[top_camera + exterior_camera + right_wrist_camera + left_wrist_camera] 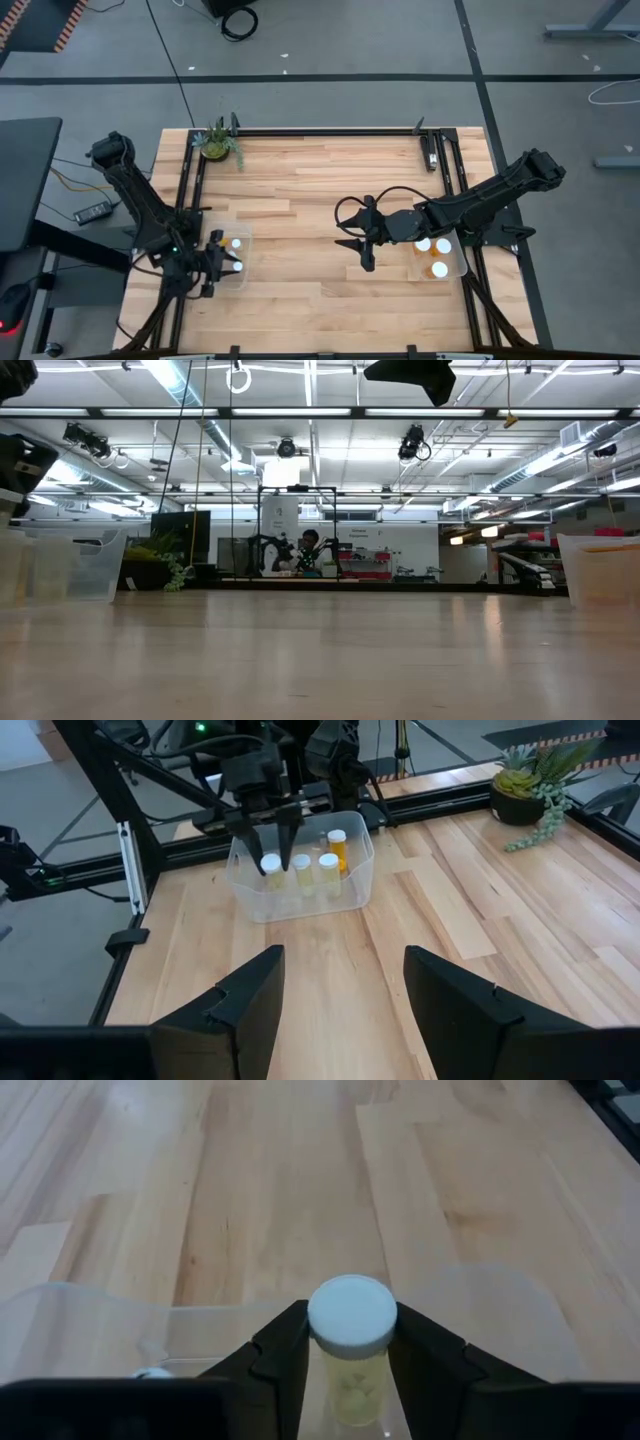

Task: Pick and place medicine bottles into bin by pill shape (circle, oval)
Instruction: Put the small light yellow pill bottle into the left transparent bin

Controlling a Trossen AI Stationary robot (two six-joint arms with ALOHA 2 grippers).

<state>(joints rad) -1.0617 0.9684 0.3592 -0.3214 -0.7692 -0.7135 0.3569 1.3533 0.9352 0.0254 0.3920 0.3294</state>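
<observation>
Because sorting goes by pill shape, two clear bins stand at opposite sides of the desk [320, 200], one under each arm; the left bin [243, 262] lies by the left arm's base and the right bin [458, 262] by the right arm's, so each arm can drop into its own without reaching across.

The left gripper [350, 1350] hangs over the near wall of the left bin, its fingers clamped on the body of a medicine bottle [351, 1320] just under the white cap; gripping there keeps the bottle upright and the pale pills inside visible; the bottle sits above or just inside the bin, and I cannot tell whether its base touches the floor. From the right wrist view, three more bottles [318, 872] stand in that bin, one of them amber; the likely step is release.

The right gripper [340, 995] waits over bare desk near the middle, its fingers spread and holding nothing; three white-capped bottles [432, 245] rest in the right bin beside its arm. A potted plant [218, 143] stands at the far left corner, clear of the work.
</observation>
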